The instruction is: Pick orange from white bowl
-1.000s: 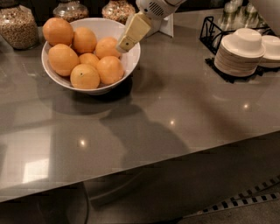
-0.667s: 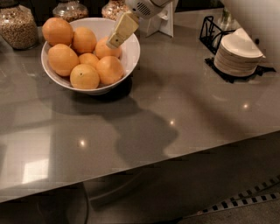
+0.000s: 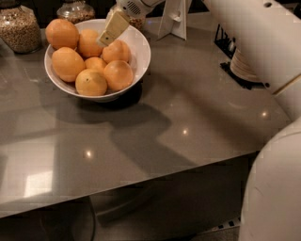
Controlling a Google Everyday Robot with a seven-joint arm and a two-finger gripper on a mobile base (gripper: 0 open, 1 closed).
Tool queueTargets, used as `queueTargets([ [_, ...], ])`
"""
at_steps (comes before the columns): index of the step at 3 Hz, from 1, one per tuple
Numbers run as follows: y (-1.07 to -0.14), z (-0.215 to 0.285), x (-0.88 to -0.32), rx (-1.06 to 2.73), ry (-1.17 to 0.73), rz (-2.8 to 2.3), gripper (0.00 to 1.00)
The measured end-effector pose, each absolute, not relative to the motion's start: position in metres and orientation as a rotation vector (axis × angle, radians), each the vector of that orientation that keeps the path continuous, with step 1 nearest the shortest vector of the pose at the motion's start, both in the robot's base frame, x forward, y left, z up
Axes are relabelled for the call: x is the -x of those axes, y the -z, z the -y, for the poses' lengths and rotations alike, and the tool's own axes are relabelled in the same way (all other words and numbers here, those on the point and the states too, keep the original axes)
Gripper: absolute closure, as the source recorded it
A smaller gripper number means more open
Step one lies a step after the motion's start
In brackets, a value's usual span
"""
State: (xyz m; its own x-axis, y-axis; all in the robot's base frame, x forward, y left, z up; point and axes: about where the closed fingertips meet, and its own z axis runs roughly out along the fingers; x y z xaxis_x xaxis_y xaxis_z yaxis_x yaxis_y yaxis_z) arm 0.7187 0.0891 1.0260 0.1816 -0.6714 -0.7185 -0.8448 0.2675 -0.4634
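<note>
The white bowl (image 3: 141, 56) stands at the back left of the grey counter and holds several oranges. The gripper (image 3: 113, 28), cream-coloured, reaches in from the upper right and hangs over the back of the bowl. Its tip is just above the gap between two oranges: a round orange (image 3: 116, 51) below it to the right and another orange (image 3: 89, 43) to its left. I cannot tell whether it touches either. A large round orange (image 3: 62, 33) sits at the bowl's far left, and others lie in front.
Two glass jars (image 3: 19, 28) (image 3: 75, 9) stand behind the bowl. A white card stand (image 3: 173, 19) is at the back centre. The robot's white arm (image 3: 263, 47) fills the right side and hides most of a stack of plates (image 3: 242, 66) beside a black rack (image 3: 225, 40).
The gripper has moved left and deeper over the bowl, from its right rim to above the back oranges. The arm now covers the plates at the right.
</note>
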Motion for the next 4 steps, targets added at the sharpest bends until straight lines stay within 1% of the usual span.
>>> queueTargets([
  [2,-1.032,-0.132,-0.723,1.437,-0.328,-1.589,0.0],
  [4,-1.011,-0.171,-0.733,1.416,-0.454,-1.696,0.0],
])
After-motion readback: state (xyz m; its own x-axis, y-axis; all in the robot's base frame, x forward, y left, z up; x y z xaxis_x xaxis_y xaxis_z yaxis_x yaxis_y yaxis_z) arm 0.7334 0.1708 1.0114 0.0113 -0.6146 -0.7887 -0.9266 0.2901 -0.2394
